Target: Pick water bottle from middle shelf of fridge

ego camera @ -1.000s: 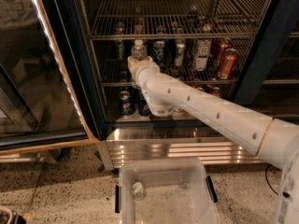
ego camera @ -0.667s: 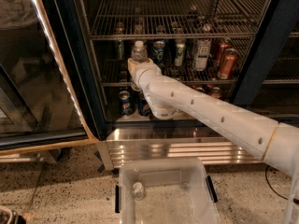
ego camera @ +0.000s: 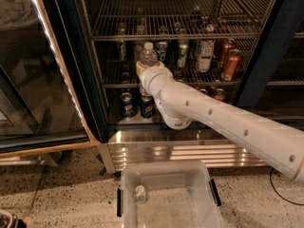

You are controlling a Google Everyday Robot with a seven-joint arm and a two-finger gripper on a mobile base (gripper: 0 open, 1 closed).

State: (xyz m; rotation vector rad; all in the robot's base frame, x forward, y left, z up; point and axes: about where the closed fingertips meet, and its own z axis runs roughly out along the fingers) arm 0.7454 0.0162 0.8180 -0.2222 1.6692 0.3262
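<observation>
The fridge (ego camera: pixel 90 80) stands open, and my arm (ego camera: pixel 228 122) reaches in to the front of the middle shelf (ego camera: pixel 116 80). My gripper (ego camera: pixel 147 70) sits there at the water bottle (ego camera: pixel 148 56), whose cap and shoulders rise just above my wrist. The wrist hides my jaws, so I cannot tell whether they clamp it.

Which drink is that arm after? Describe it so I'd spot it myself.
Look into the black-framed fridge, at the left of its middle shelf. There, at the tool on the end of the white arm, stands the water bottle: clear plastic with a white cap, unlike the coloured cans along the shelf.
</observation>
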